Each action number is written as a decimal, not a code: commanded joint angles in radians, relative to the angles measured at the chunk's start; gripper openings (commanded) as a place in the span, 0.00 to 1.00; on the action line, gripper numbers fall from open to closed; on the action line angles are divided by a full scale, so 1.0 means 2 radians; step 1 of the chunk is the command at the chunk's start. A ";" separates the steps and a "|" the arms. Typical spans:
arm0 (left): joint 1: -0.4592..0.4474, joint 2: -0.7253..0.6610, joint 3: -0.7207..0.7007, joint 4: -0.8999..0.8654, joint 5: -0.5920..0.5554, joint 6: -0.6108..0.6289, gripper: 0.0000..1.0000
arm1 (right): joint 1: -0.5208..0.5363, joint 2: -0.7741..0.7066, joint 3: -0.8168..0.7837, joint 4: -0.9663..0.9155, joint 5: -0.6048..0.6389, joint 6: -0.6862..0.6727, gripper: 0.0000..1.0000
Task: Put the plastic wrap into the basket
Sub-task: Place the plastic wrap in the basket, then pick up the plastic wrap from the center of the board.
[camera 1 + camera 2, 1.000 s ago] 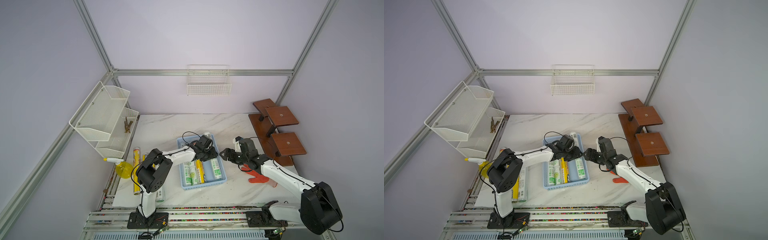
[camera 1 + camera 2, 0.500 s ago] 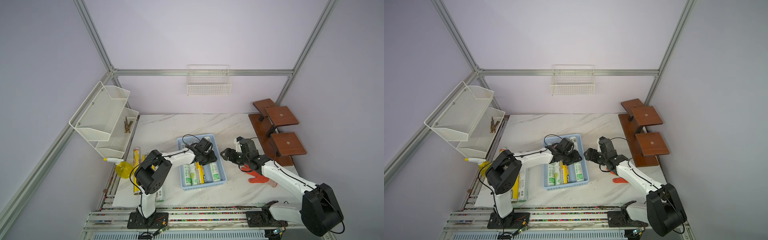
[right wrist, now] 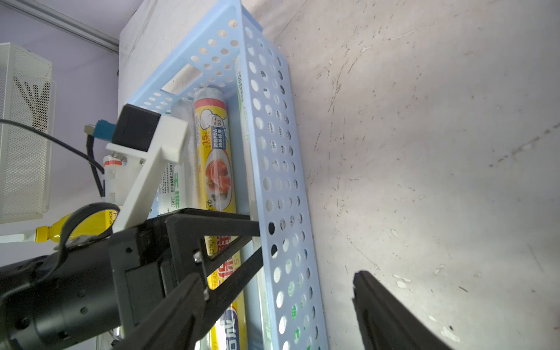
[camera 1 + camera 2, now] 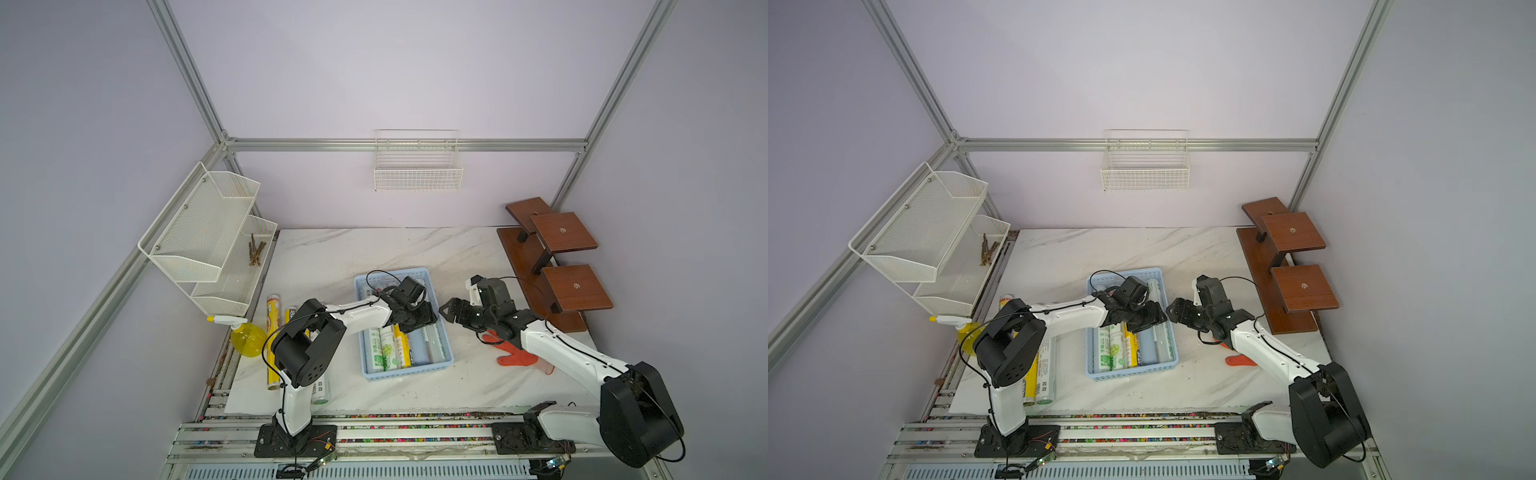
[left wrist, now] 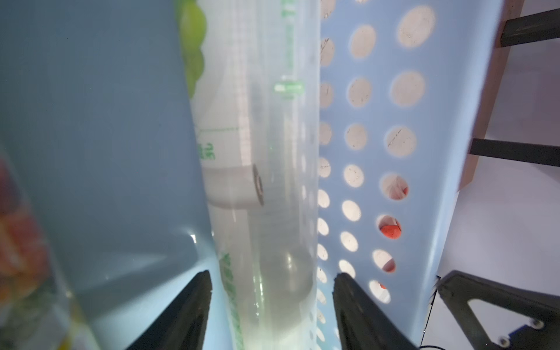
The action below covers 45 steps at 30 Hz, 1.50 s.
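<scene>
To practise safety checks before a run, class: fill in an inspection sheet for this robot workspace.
Surface: marble table, scuffed.
Job's things: blue basket holds several plastic wrap rolls; spare rolls lie outside it beside the left arm.
Clutter: orange glove, yellow spray bottle.
Pincers: left pincer open astride a clear roll in the basket; right pincer open, empty, beside the basket.
Cables: black cable loops over each wrist.
Surroundings: white mesh rack, wire basket, wooden shelf.

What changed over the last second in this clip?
The left tool sank slightly into the basket and opened, letting go of the clear roll, now lying against the perforated wall. The right tool, open and empty, stayed beside the basket; the yellow roll lies unchanged.
</scene>
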 commanded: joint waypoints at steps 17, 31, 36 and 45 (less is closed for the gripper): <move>0.003 -0.196 -0.054 -0.057 -0.094 0.053 0.66 | -0.001 -0.058 0.013 0.065 -0.090 0.049 0.78; 0.077 -0.417 -0.160 -0.306 -0.322 0.102 0.66 | 0.181 0.033 0.124 0.055 0.006 -0.002 0.72; 0.139 -0.473 -0.225 -0.329 -0.305 0.097 0.75 | 0.253 0.084 0.173 0.036 0.056 -0.043 0.75; 0.220 -0.481 -0.290 -0.266 -0.206 0.117 0.78 | 0.298 0.133 0.191 0.057 0.087 -0.029 0.75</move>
